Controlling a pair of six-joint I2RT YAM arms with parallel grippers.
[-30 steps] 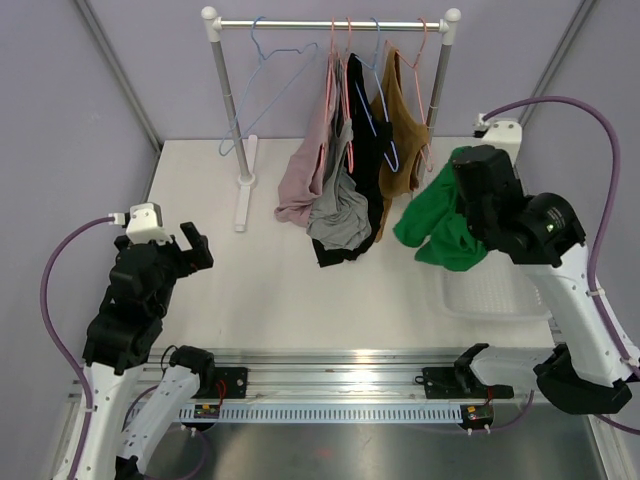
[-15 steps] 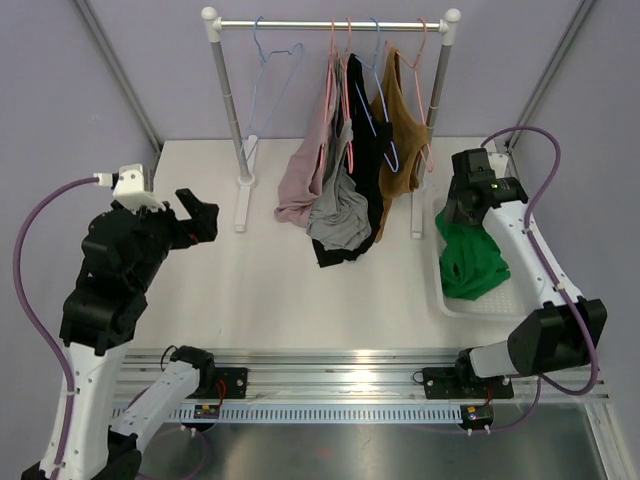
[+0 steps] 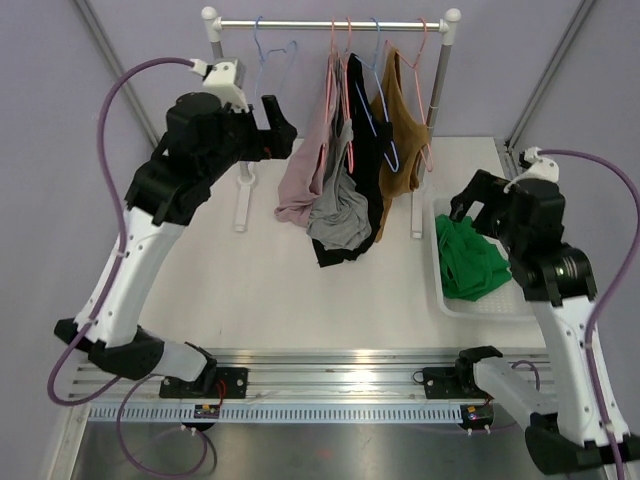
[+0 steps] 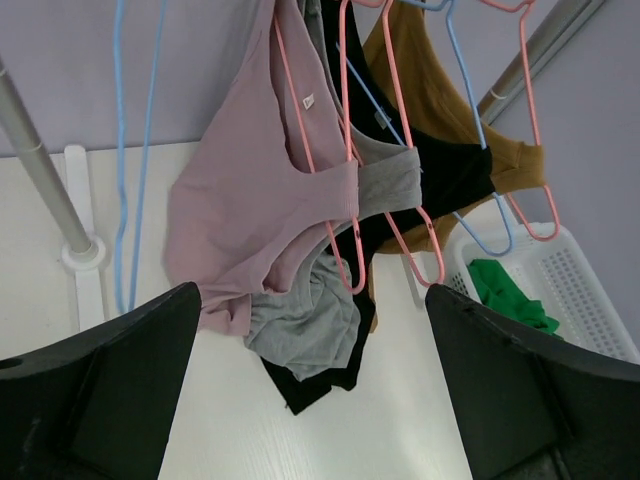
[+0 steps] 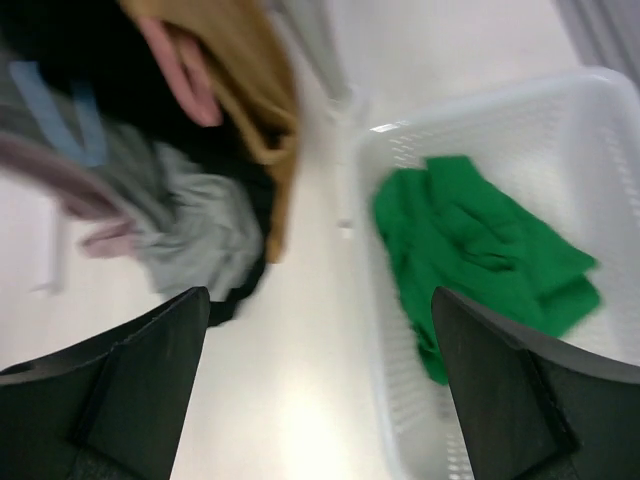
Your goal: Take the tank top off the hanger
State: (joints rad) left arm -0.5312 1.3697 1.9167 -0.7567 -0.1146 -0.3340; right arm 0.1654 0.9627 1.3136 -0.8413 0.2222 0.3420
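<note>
A: Where the white tabletop (image 3: 250, 290) runs back to the lilac wall, what stands on it?

B: A white-posted clothes rack with a metal rail (image 3: 330, 23). The left arm (image 3: 140, 230) is raised high towards the rail's left end. The right arm (image 3: 555, 290) is bent lower at the table's right side.

A: And what hangs from the rack?

B: Four garments, bunched together right of the middle. From left to right they are a dusty-pink tank top (image 3: 305, 175), a grey garment (image 3: 340, 215), a black garment (image 3: 362, 150) and a mustard-brown tank top (image 3: 400, 130). The lower ends of the pink, grey and black ones reach the tabletop.

A: Where is the green one?

B: The green tank top (image 3: 470, 262) lies crumpled in a white perforated plastic basket (image 3: 480, 305) near the rack's right post. It is on no hanger.

A: Which hangers show?

B: An empty light-blue wire hanger (image 4: 120, 150) hangs left of the clothes. Pink wire hangers (image 4: 437, 270) and another blue one carry the garments.

A: How are the grippers?

B: The left gripper (image 3: 275, 128) is just beside the empty hanger, facing the pink top. Its jaws stand wide apart and hold nothing. The right gripper (image 3: 478, 200) hovers over the basket's far end, above the green top. Its jaws are also spread and empty, though its wrist view is blurred.
</note>
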